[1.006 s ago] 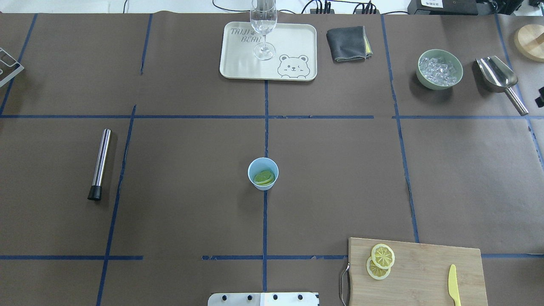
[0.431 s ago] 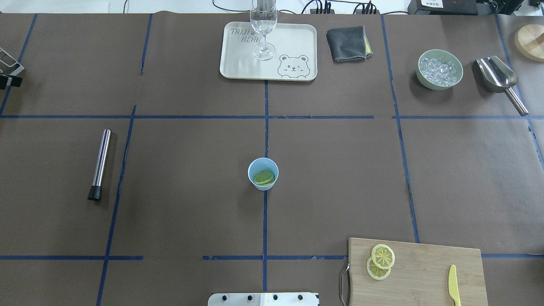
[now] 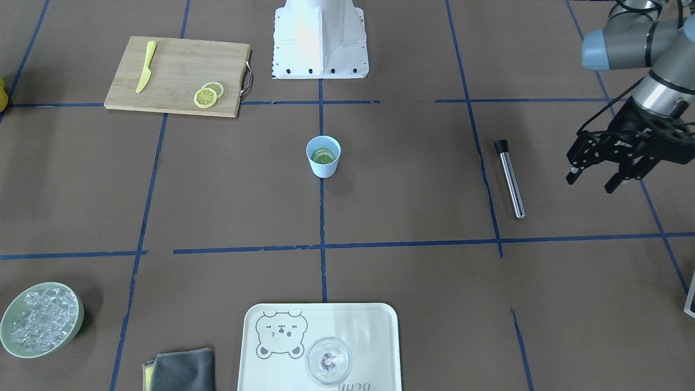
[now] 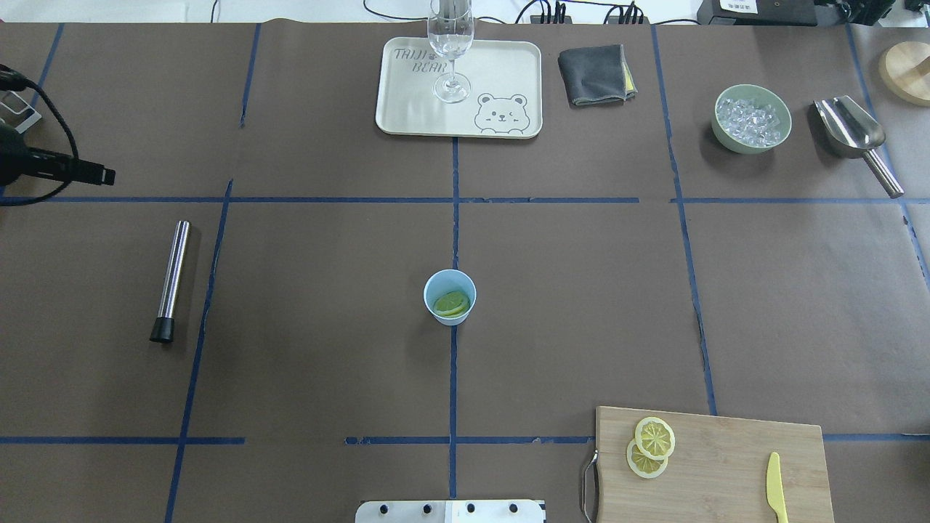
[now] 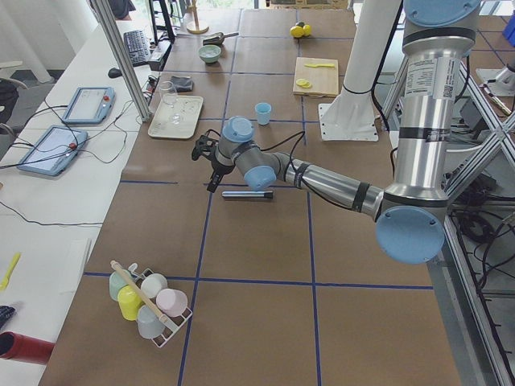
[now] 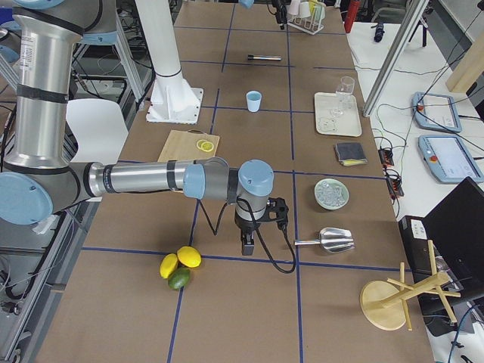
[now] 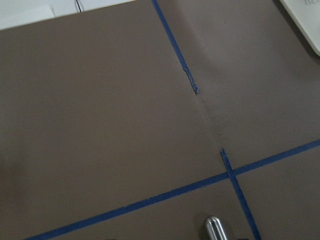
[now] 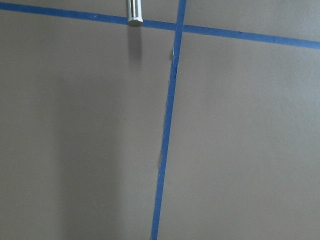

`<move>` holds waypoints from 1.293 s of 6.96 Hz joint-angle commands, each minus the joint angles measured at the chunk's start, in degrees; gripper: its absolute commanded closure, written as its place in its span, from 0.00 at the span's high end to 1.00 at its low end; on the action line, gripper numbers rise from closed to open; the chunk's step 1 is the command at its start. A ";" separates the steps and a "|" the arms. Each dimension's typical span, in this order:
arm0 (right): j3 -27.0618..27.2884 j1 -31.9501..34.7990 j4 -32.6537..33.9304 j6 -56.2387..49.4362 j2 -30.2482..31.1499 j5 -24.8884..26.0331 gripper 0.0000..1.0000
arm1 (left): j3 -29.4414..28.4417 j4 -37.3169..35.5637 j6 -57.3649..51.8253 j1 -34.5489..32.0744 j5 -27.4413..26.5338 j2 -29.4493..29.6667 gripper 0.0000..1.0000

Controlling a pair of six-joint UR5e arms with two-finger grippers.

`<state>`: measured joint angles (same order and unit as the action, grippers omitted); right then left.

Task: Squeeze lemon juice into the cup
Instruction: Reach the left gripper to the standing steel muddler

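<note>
Black against the brown worktop (image 4: 327,254), the left pincer (image 3: 591,183) has come further in, spread apart, left of the cup (image 4: 450,296) beyond the steel rod (image 4: 170,280). The lemon (image 4: 650,447), two overlapping pale-rimmed yellow slices, lies right of the cup, well apart from that pincer. The right pincer (image 6: 247,246) is spread too.

Silver tubes, light-blue joint caps on left arm (image 5: 326,178) and right arm (image 6: 136,179). Black left gripper (image 3: 592,182), black cable (image 3: 600,115) at wrist. White base (image 3: 320,43), dark screws along edge.
</note>
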<state>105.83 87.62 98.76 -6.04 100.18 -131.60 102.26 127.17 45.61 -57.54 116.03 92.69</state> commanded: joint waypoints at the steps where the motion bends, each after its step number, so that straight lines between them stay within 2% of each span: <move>1: -0.18 0.00 0.03 -0.02 0.02 0.03 1.00 | -5.10 1.50 11.08 8.31 -6.60 3.17 0.59; 3: -0.19 0.09 -0.06 0.07 -0.16 0.12 1.00 | -9.52 1.59 10.73 9.99 -7.39 5.39 0.59; 9: -0.27 0.36 0.03 -0.02 -0.16 0.12 1.00 | -10.15 1.42 10.29 13.06 -9.77 4.87 0.59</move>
<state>105.61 87.96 98.72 -6.03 100.02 -131.46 92.15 128.59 55.98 -45.11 107.05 97.70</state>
